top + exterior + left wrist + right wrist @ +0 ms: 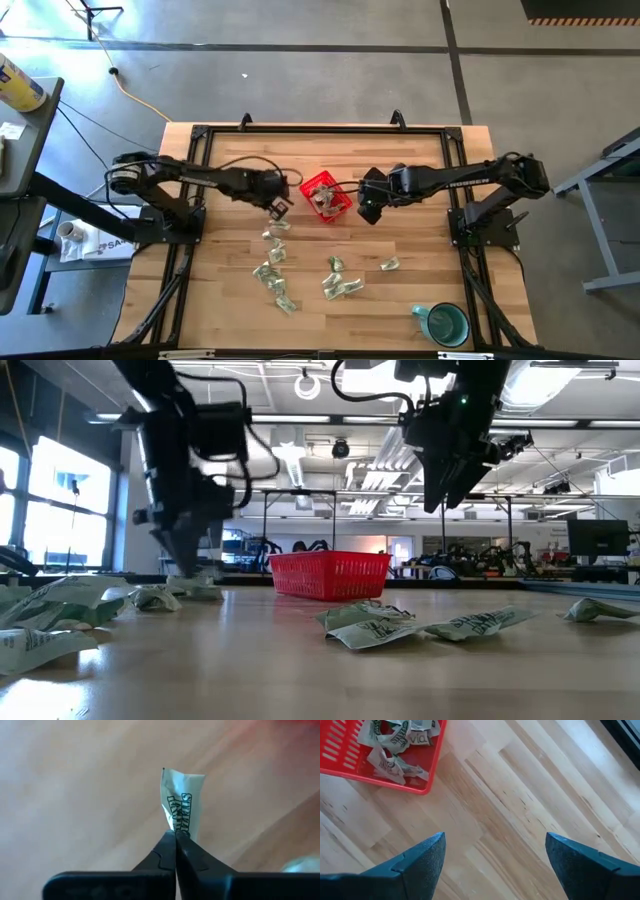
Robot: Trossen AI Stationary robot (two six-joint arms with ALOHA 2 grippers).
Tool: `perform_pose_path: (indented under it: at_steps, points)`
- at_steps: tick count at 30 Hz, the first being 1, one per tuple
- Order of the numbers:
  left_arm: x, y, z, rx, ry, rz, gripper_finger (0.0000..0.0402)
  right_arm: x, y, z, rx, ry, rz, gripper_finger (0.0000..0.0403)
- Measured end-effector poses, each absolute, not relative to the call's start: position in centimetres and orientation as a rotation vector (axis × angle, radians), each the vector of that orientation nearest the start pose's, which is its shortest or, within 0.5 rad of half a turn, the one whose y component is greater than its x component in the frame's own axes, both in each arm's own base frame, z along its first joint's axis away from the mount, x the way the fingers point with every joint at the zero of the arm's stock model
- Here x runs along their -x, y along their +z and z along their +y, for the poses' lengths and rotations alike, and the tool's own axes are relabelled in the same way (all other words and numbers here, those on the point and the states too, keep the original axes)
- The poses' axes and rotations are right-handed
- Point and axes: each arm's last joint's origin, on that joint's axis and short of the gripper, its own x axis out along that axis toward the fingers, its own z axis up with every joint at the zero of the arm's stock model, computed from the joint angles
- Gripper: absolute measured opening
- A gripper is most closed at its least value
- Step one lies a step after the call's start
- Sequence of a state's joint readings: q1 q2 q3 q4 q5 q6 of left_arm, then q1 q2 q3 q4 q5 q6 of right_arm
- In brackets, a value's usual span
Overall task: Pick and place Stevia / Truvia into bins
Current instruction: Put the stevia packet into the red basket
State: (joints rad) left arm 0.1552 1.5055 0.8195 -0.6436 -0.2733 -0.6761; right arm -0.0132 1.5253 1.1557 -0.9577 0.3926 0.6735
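Observation:
My left gripper (278, 208) (175, 834) is shut on a pale green and white Stevia packet (184, 802), low over the wood just left of the red basket (325, 197) (330, 575). Several more packets lie loose on the table, among them one (275, 255) below the left gripper and a cluster (342, 286) (375, 625) nearer the middle. The basket (427, 770) holds several crumpled packets (395, 740). My right gripper (368, 212) (495, 837) hangs open and empty above bare wood just right of the basket, well clear of the table in the low view (440, 495).
A teal mug (443, 325) stands near the table's front right. A black frame (320, 128) runs along the table's back and sides. One stray packet (390, 264) lies right of the middle cluster.

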Motion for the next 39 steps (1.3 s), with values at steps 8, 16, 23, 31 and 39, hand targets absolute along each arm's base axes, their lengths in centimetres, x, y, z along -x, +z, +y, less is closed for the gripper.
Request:
perform_pose_path:
  at_steps: [8, 16, 23, 31, 39]
  points:
    - [-27.9, 23.4, 6.3, 0.452, 0.653, 0.893, 0.0023, -27.2, 24.7, -1.2, -0.264, -0.807, 1.151, 0.033]
    - [-32.5, 24.0, 7.1, 0.456, 0.417, 0.737, 0.0041, -25.0, 26.1, -0.4, -0.256, -0.878, 1.157, 0.0331]
    - [-33.0, 21.9, 7.1, 0.516, 0.452, 0.945, 0.019, -24.4, 26.3, -0.4, -0.239, -0.892, 1.177, 0.0332]
    - [-27.8, 24.0, 3.8, 0.338, 0.396, 1.273, 0.0247, -24.8, 26.2, -0.7, -0.189, -0.848, 1.171, 0.0332]
    - [-26.9, 19.9, 3.1, 0.326, 0.242, 1.264, 0.0212, -25.4, 24.5, -1.2, -0.231, -0.784, 1.149, 0.0332]
